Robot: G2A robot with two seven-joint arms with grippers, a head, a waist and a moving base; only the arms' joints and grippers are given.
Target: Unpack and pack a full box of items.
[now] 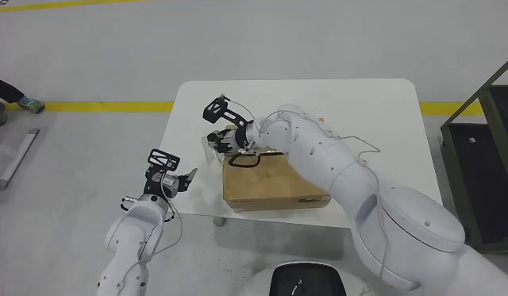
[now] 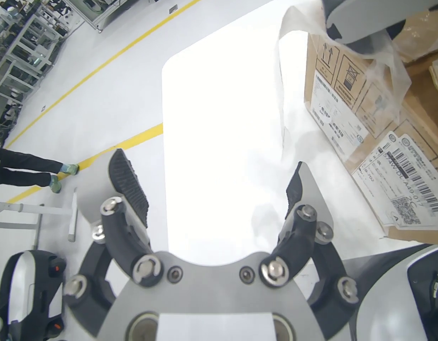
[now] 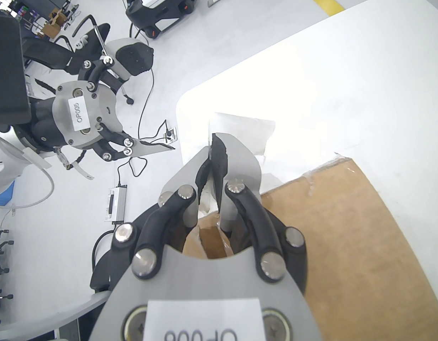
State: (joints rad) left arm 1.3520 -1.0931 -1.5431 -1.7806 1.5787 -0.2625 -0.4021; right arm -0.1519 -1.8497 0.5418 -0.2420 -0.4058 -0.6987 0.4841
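Clock read with 12 o'clock where the fingers point.

Left gripper (image 2: pixel 210 164) hangs over the white table (image 2: pixel 222 108), jaws spread wide, nothing between them. Ribbed black pads (image 2: pixel 128 186) face inward.

Cardboard box (image 2: pixel 350 72) at 1 to 2 o'clock, standing on the table, near side turned to the gripper. Printed handling symbols on the far part of that side; white barcode label (image 2: pixel 400 186) on the near part, close to the box corner.

Right gripper (image 2: pixel 375 8) at 1 o'clock, above the box's far top corner. Clear plastic film (image 2: pixel 389 69) hangs from it, draped over the corner and down the side to the table.

Yellow floor line (image 2: pixel 109 54) at 11 o'clock, beyond the table edge
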